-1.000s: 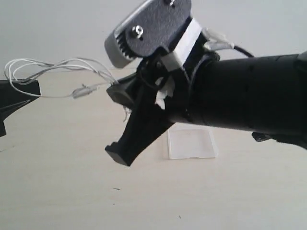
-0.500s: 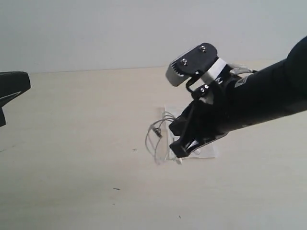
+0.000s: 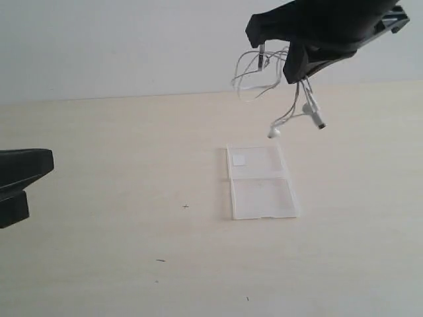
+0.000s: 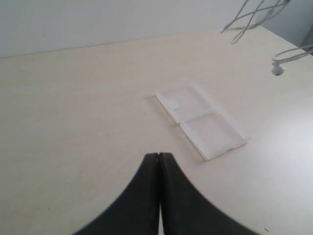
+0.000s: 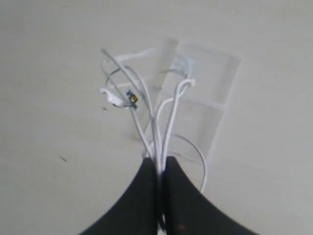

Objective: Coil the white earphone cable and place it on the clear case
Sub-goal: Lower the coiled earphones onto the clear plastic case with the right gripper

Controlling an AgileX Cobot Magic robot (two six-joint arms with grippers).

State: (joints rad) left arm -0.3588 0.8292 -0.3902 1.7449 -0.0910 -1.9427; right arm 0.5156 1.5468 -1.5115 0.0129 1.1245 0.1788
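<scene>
R tool point(image 3: 295, 68) is up high over the far part of the surface point(image 3: 119, 231), jaws pinched tight on the white earphone cable point(image 3: 254, 78). The cable is fully off the surface and hangs in the air from that tool as a loose bunch, not a neat coil. Several loops stick out to one side of the jaws. Two strands drop lower, one ending in an earbud point(image 3: 274, 132), the other in a slim white piece with a dark tip, the 2nd earbud point(image 3: 319, 123) just beside it. R wrist view: strands fan out from the shut tips, with a small inline piece point(image 5: 128, 99) carrying a yellowish bit among them.

Clear case point(image 3: 262, 183) lies flat on the surface, opened out, both halves side by side, well in from the far edge. White sticker point(image 3: 238, 159) sits in a corner of the half nearer the far edge. Nothing on the case. Cable doesn't touch it; the earbuds hang above and apart from it. In the R wrist view the bunch dangles in front of the case.

L tool point(image 4: 159, 157) has its jaws pressed together, holding nothing, high over the surface. It's well apart from the case, and in the ext view it shows at the left frame edge.
</scene>
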